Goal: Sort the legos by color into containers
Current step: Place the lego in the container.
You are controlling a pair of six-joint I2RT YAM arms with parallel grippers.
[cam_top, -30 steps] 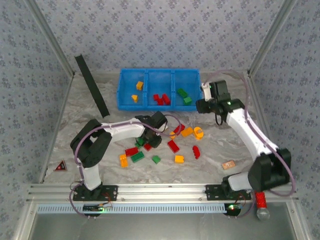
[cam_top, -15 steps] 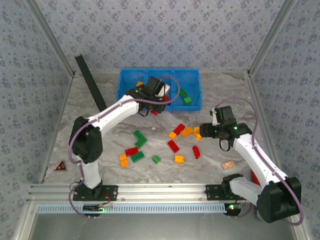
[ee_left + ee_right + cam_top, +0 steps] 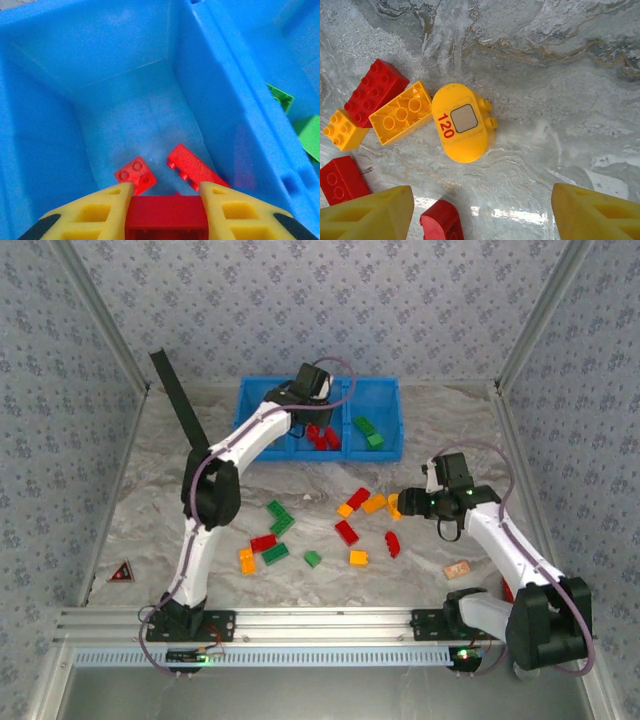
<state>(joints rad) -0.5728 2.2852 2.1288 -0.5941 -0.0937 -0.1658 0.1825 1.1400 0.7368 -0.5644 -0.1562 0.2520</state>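
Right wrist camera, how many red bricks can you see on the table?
3. One red brick lies upper left beside a yellow brick; a second at the left edge; a third at the bottom edge, partly cut off. The yellow fingers may hide more.

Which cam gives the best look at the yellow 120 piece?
Right wrist: the yellow 120 piece sits whole and close, print readable. In top external it is a small orange speck by the right gripper.
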